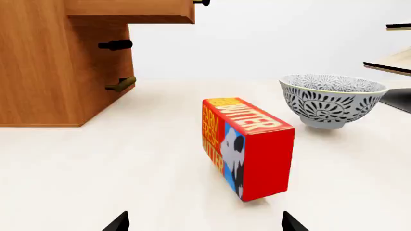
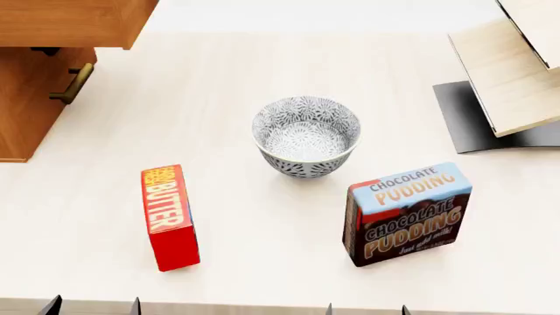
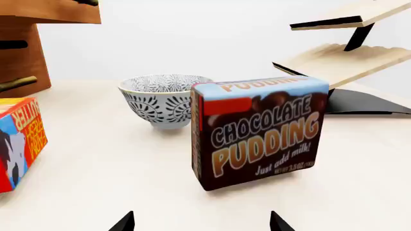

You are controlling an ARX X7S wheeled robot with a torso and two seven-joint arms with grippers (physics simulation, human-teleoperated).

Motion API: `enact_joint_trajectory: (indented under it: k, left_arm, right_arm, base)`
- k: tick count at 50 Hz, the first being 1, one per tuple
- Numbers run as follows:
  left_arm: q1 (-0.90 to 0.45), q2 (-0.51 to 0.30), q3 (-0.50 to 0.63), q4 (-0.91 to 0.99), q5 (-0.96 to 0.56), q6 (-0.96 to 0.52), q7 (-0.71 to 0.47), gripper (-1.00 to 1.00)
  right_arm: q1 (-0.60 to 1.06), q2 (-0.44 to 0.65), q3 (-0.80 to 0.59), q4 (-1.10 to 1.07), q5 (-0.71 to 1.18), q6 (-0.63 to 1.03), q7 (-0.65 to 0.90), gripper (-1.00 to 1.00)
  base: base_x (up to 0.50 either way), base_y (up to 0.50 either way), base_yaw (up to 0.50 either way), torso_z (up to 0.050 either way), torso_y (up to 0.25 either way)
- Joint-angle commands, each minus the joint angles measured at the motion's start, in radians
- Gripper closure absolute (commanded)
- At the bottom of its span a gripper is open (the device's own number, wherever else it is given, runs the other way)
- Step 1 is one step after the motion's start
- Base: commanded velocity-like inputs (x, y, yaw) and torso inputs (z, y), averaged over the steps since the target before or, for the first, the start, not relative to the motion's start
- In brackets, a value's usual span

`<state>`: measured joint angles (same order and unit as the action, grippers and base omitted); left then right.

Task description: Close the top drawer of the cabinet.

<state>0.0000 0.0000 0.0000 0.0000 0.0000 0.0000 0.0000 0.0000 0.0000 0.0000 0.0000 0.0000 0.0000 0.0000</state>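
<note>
The top drawer (image 2: 70, 23) stands pulled out, its orange-brown box jutting well forward over the tabletop, past the cabinet (image 2: 31, 105) face. In the left wrist view the drawer (image 1: 128, 10) overhangs the front, a dark handle end showing at its tip. The cabinet (image 1: 57, 67) sits upright at the table's far left, a brass bar handle on its lower front.

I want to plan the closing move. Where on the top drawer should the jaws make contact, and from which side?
Probably the top drawer's front panel, or its handle. It juts out from the cabinet, overhanging the lower handle. Come from the bowl side with the left gripper and push toward the cabinet.
</note>
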Motion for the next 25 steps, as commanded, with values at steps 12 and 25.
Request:
enact_joint_trajectory:
  k: [12,25]
  left_arm:
    - [0.005,-0.051,0.065,0.010,-0.045,-0.024,-0.056,-1.00]
    - [0.007,-0.070,0.085,0.024,-0.074,-0.032,-0.069,-1.00]
  right_arm:
    - [-0.016,0.063,-0.096,-0.012,0.041,0.006,0.053,-1.00]
    - [-0.014,0.085,-0.115,-0.022,0.072,0.032,0.055,-1.00]
  base:
    - [0.00,0.00,0.00,0.000,0.000]
    - [0.00,0.00,0.00,0.029,0.000]
